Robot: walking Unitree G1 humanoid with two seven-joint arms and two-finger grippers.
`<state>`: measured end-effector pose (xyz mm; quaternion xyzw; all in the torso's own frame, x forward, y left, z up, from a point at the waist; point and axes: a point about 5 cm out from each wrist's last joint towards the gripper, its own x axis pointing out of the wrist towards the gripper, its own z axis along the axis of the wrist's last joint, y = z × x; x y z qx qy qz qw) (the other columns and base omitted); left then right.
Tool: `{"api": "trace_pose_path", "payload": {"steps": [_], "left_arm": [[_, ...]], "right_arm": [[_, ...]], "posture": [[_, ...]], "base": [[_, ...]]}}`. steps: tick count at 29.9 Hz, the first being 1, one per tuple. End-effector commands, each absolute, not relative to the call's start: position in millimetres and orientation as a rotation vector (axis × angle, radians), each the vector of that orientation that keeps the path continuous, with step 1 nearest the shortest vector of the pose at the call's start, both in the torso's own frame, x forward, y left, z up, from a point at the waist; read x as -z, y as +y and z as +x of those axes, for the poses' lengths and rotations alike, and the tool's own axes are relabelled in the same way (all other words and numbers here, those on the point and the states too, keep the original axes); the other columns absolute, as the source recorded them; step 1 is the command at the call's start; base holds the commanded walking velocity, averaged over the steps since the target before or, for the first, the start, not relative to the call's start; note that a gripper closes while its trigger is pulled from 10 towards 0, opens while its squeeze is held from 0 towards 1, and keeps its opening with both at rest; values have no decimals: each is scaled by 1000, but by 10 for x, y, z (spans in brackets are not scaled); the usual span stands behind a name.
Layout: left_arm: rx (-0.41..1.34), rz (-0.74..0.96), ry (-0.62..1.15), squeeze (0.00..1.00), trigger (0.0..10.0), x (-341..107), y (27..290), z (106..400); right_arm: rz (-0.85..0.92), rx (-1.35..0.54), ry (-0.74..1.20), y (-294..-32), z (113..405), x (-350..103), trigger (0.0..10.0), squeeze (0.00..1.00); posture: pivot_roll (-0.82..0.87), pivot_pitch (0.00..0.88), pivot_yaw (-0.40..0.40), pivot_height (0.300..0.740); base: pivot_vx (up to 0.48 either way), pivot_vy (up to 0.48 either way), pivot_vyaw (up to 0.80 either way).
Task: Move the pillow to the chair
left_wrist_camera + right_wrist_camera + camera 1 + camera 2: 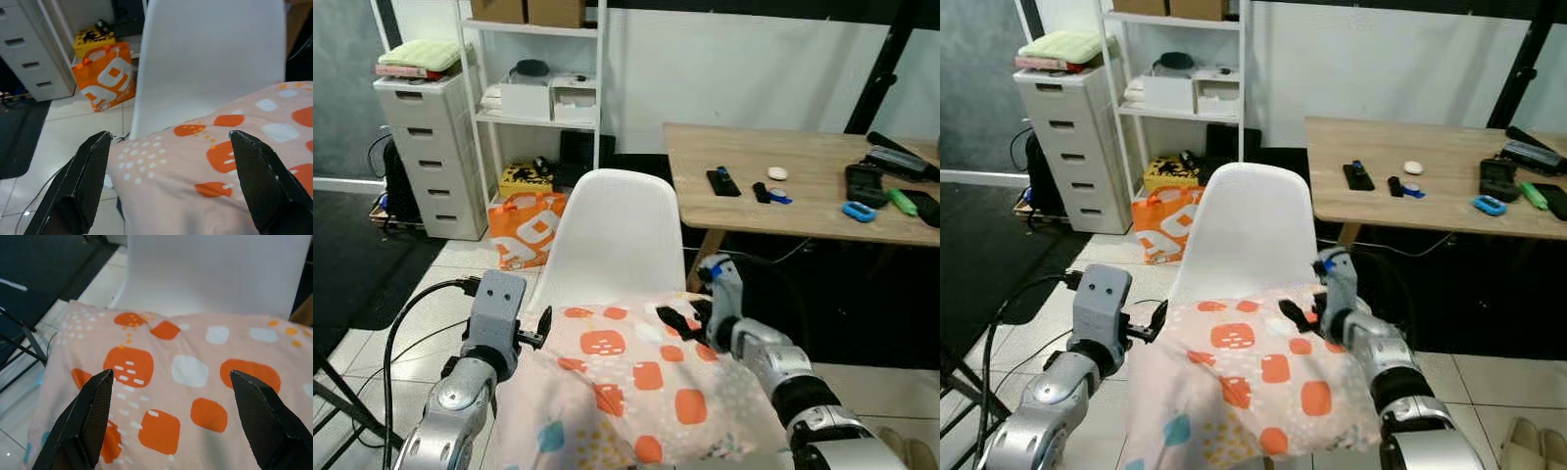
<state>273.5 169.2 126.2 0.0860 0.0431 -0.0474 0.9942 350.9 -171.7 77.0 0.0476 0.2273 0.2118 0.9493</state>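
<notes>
A pink pillow point(636, 382) with orange and white patches lies in front of the backrest of a white shell chair point(617, 235), its far edge toward the backrest. My left gripper point(540, 328) is at the pillow's left far corner, fingers open. On the right far edge sits my right gripper point(680, 321), also open. In the left wrist view the fingers point(88, 171) spread wide over the pillow's corner point(195, 166). The right wrist view has the pillow point(166, 396) spread under the open gripper point(171, 373), with the chair back point(210, 269) beyond.
A wooden table point(803, 211) with small tools stands at the right, close behind the chair. At the back left are a white shelf point(533, 88), a drawer unit point(431, 157) and an orange bag point(524, 230). A black cable point(401, 323) loops by my left arm.
</notes>
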Motion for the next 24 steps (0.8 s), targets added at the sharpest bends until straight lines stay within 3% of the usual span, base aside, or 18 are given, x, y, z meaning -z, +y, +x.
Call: {"api": "trace_pose_path", "payload": {"steps": [1,4,7,10,14,24], "left_arm": [[76,206,111,0,10000,-1206,1746,2707],[45,285,158,0,10000,-1087,1788,2676],[-109,277,327,0,10000,-716,2020,2521],[-109,277,327,0,10000,-716,2020,2521],[-213,134,403,0,10000,-458,2143,2331],[-255,153,458,0,10000,-236,2171,2121]], "right_arm": [[106,-411,477,-1753,3465,-694,10000,0],[122,-391,512,-1786,3386,-567,10000,0],[130,-288,609,-1942,3133,-233,10000,0],[130,-288,609,-1942,3133,-233,10000,0],[78,-210,680,-2137,2908,-21,10000,0],[-15,-158,755,-2313,2633,198,10000,0]], "posture": [[-165,0,-60,740],[-166,0,-60,740],[-156,0,-61,740],[-156,0,-61,740],[-160,9,-65,740],[-153,20,-74,740]], "base": [[0,0,0],[0,0,0],[0,0,0],[0,0,0],[0,0,0],[0,0,0]]}}
